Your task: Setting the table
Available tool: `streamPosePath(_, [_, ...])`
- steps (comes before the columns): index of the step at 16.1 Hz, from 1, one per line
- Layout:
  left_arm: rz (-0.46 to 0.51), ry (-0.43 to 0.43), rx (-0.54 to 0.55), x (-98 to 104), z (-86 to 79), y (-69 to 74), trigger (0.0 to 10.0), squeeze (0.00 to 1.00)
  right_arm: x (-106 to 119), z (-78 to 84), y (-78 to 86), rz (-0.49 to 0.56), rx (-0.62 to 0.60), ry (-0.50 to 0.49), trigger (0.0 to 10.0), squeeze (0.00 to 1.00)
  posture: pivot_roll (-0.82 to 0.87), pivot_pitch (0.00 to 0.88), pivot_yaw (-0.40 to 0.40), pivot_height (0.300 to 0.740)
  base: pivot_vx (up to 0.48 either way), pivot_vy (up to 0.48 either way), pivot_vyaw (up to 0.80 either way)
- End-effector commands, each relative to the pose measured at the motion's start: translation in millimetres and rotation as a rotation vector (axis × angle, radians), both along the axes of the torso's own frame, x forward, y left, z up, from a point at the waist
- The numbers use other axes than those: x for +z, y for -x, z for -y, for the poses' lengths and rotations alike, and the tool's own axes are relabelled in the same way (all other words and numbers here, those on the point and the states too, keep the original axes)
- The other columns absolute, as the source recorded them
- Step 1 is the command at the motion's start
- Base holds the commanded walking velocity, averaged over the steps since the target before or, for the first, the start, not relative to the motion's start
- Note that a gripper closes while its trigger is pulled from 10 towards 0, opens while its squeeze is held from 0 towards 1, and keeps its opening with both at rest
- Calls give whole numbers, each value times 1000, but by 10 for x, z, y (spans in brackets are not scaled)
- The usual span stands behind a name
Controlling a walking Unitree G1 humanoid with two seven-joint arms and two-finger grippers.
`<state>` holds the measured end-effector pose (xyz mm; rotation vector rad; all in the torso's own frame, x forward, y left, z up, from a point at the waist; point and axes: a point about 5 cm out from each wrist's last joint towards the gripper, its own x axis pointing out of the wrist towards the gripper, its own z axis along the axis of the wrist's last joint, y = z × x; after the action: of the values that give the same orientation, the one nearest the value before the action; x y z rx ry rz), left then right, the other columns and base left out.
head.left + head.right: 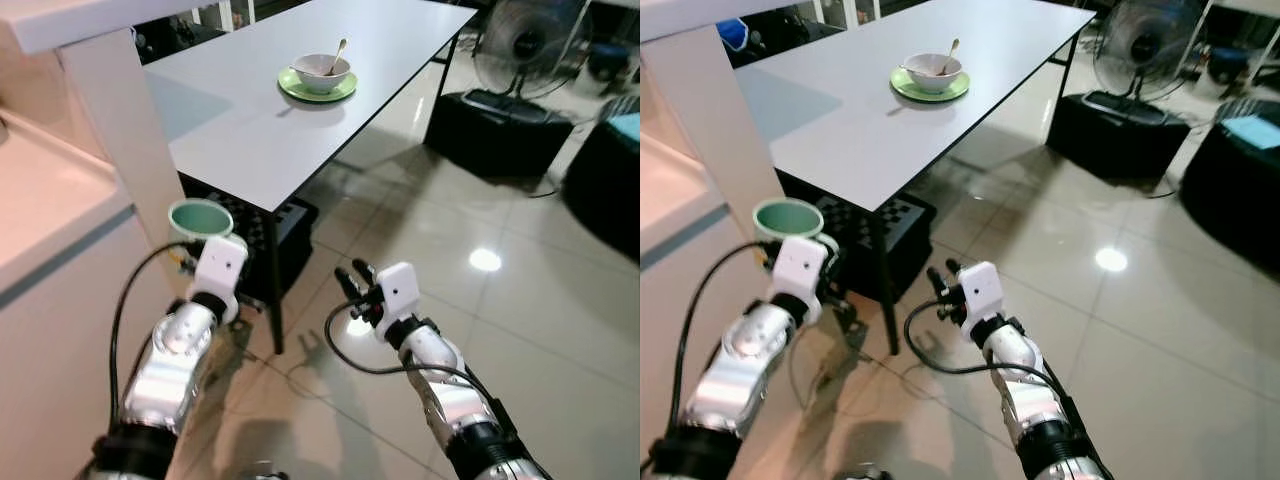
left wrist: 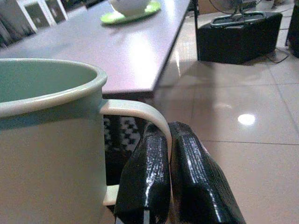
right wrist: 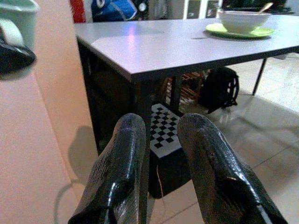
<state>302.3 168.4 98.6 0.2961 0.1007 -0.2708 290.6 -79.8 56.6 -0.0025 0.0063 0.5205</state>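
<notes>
Meanwhile left gripper [image 2: 170,154] clamps the mug [image 1: 199,220] by its handle short of the table's [image 1: 260,130] near edge; right gripper [image 3: 161,140] hangs slightly parted

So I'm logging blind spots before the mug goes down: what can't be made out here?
- Bowl contents: too small in the eye views, rim-on in the right wrist view.
- Left gripper on the mug: hidden by its white wrist housing in the eye views.
- Table far end: cut off by the top edge.
</notes>
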Motion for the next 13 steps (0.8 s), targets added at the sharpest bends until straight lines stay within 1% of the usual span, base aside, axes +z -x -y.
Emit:
streamPosePath(1, [17, 6, -23, 81, 2, -35, 10000, 0, 10, 30, -33, 6, -37, -11, 10000, 0, 164, 0, 61, 740, 0, 0, 0])
streamPosePath(5, [9, -5, -75, 64, 70, -31, 10000, 0, 13, -37, -46, 15, -27, -6, 10000, 0, 149, 0, 81, 740, 0, 0, 0])
streamPosePath(6, [0, 13, -101, 66, 107, -40, 10000, 0, 6, -39, -45, 18, -37, -8, 10000, 0, 137, 0, 85, 740, 0, 0, 0])
streamPosePath(8, [6, 22, -115, 81, 132, -59, 10000, 0, 5, -20, -44, 23, -51, -10, 10000, 0, 113, 0, 94, 740, 332, 0, 0])
streamPosePath(13, [2, 24, -176, 82, 252, -133, 10000, 0, -27, 68, 1, 31, -109, -9, 10000, 0, 46, 0, 134, 740, 472, 0, 0])
